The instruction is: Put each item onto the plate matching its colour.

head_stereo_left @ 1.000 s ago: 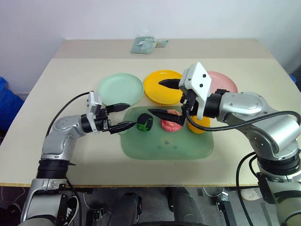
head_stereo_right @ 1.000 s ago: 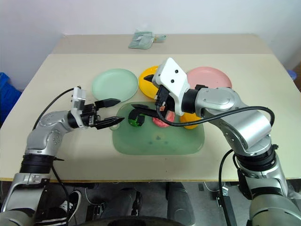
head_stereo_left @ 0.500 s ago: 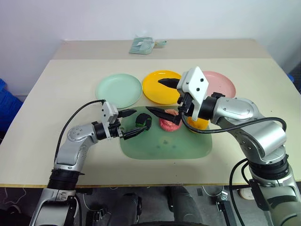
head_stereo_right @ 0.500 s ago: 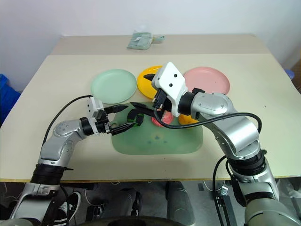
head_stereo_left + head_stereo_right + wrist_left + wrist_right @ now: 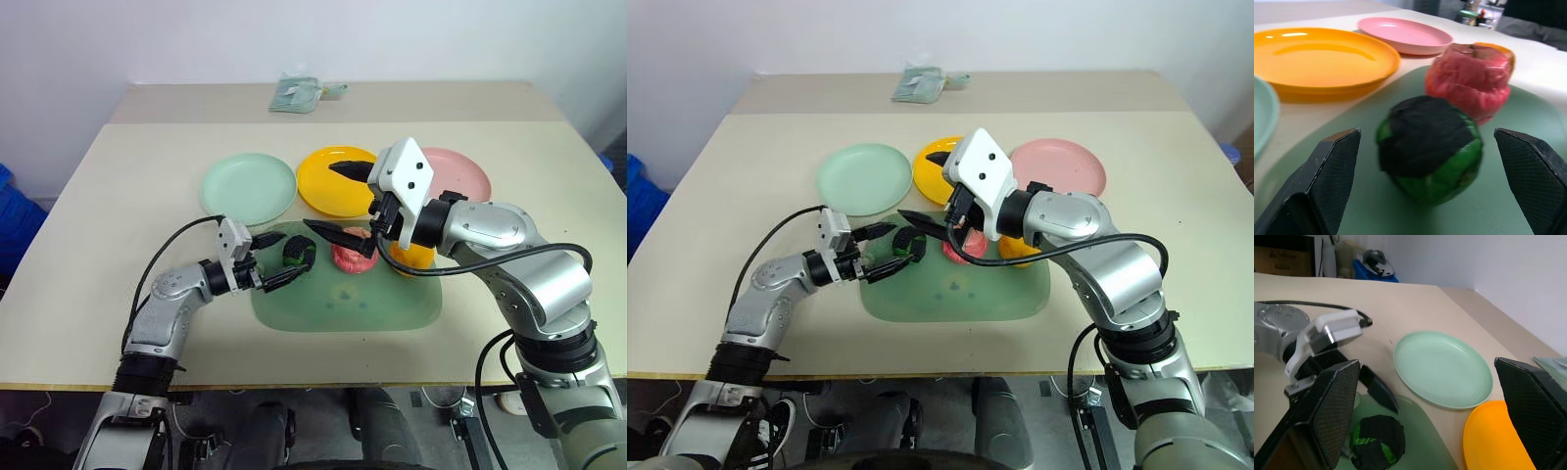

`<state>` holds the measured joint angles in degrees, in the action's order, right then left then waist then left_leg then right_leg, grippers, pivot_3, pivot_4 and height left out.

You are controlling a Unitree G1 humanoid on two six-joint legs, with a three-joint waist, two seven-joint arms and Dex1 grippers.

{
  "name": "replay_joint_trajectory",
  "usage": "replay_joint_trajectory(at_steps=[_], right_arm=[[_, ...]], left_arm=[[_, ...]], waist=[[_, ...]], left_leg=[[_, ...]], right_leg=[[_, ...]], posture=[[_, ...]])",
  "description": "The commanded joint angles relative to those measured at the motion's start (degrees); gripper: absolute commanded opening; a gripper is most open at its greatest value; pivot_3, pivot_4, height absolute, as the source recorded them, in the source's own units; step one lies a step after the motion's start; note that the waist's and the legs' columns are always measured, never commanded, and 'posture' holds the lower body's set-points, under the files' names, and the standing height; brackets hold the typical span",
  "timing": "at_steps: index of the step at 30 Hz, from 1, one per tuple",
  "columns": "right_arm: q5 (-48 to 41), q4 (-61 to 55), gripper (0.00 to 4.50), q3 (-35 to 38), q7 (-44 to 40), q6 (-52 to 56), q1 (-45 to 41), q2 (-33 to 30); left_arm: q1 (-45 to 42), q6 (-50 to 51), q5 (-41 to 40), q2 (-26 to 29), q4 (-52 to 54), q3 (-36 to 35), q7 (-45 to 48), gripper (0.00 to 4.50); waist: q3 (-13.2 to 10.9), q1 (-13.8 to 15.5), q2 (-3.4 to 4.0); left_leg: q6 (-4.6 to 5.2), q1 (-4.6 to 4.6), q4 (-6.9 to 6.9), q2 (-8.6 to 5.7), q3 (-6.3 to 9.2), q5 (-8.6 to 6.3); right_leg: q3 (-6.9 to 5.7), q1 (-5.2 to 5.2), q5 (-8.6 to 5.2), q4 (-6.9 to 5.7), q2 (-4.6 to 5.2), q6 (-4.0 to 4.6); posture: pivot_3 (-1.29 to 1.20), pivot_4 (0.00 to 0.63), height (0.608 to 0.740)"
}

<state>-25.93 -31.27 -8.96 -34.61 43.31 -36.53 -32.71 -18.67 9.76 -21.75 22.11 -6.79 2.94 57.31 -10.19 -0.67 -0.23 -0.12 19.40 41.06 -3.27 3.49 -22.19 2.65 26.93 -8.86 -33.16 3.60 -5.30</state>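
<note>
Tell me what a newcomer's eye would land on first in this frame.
The left pincer, open, straddles the green-and-black toy lump at the left end of the translucent green mat. Beside the lump lie a pink-red apple and an orange fruit, with the right pincer open above them. Behind the mat sit empty mint green, yellow and pink plates.

Silver-grey jointed arms trail black cables; each gripper, left gripper (image 5: 275,262) and right gripper (image 5: 340,203), has black tapered fingers behind a white wrist housing.
</note>
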Motion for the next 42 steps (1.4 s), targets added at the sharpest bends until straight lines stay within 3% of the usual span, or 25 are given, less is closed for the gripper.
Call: replay_joint_trajectory(at_steps=[1,22,25,38,41,42], right_arm=[[0.1,-0.7,4.45,1.4,-0.1,-0.7,-1.0,0.3],[0.6,-0.8,4.45,2.4,0.1,-0.4,-0.8,-0.4],[0.9,-0.7,4.50,2.5,0.1,-0.5,-0.8,-0.5],[2.0,-0.1,4.50,2.5,-0.1,-1.3,-0.8,-0.3],[2.3,0.0,4.50,2.5,-0.3,-1.4,-0.8,-0.3],[2.3,0.0,4.50,2.5,-0.3,-1.4,-0.8,-0.4]], left_arm=[[-0.5,0.3,-0.8,-0.5,2.0,-0.1,-0.2,4.50],[-3.4,2.1,-0.6,-1.3,1.1,0.8,-0.3,4.50],[-3.2,0.7,0.5,-1.2,0.6,1.1,-0.2,3.69],[-2.4,2.0,0.2,-0.3,0.8,1.3,2.2,3.69],[-2.0,0.9,1.8,0.1,1.5,2.0,2.2,2.88],[-2.0,1.6,1.6,0.2,1.7,2.1,2.3,2.88]], waist=[[0.0,0.0,0.00],[0.0,0.0,0.00],[0.0,0.0,0.00],[0.0,0.0,0.00],[0.0,0.0,0.00],[0.0,0.0,0.00]], left_leg=[[0.00,0.00,0.00,0.00,0.00,0.00],[0.00,-0.01,0.00,0.00,0.01,0.00],[0.00,-0.01,0.00,0.00,0.01,0.00],[0.01,0.00,0.00,0.00,0.00,-0.01],[0.01,0.00,0.00,0.00,0.01,0.00],[0.01,-0.01,0.00,0.00,0.00,0.00]], right_leg=[[0.00,0.00,0.00,0.00,0.00,0.00],[0.00,0.00,0.00,0.01,-0.01,0.00],[0.00,0.00,0.00,0.01,-0.01,0.00],[0.00,0.00,0.00,0.02,-0.01,0.00],[0.00,0.00,0.00,0.02,-0.01,0.00],[0.00,0.00,0.00,0.02,-0.01,0.00]], posture=[[0.00,0.150,0.740],[0.00,0.150,0.740],[0.00,0.150,0.740],[0.00,0.150,0.740],[0.00,0.150,0.740],[0.00,0.150,0.740]])
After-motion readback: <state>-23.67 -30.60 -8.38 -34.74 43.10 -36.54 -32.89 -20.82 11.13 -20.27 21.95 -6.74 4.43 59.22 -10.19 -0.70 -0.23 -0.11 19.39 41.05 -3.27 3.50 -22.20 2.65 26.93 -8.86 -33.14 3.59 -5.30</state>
